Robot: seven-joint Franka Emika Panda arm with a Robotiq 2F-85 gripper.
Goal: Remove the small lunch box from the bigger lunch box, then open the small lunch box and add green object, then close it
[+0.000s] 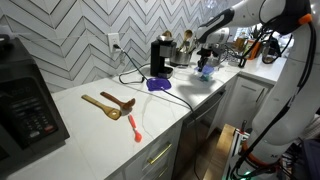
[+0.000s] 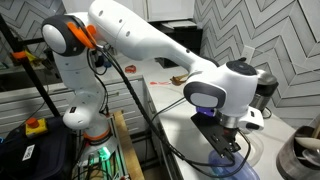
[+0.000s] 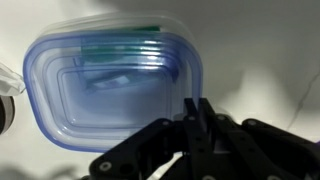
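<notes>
White counter (image 1: 85,130). Wrist view, upper left: one bigger lunch box (image 3: 45,100), one small lunch box (image 3: 115,95) nested inside, outlines blurred. One tool (image 3: 197,115), lower right, cut off; nearly closed.

Distant counter (image 1: 150,112) view, close view behind same arm (image 2: 150,45), wrist apparently facing down

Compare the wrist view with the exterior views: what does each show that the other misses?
Wrist view only: a green streak, likely the green object. Exterior views only: the wooden spoons, the red-orange utensil and a purple item on the counter. Shared: the lunch boxes, and the gripper over the bigger lunch box; its jaws are nearly closed.
</notes>
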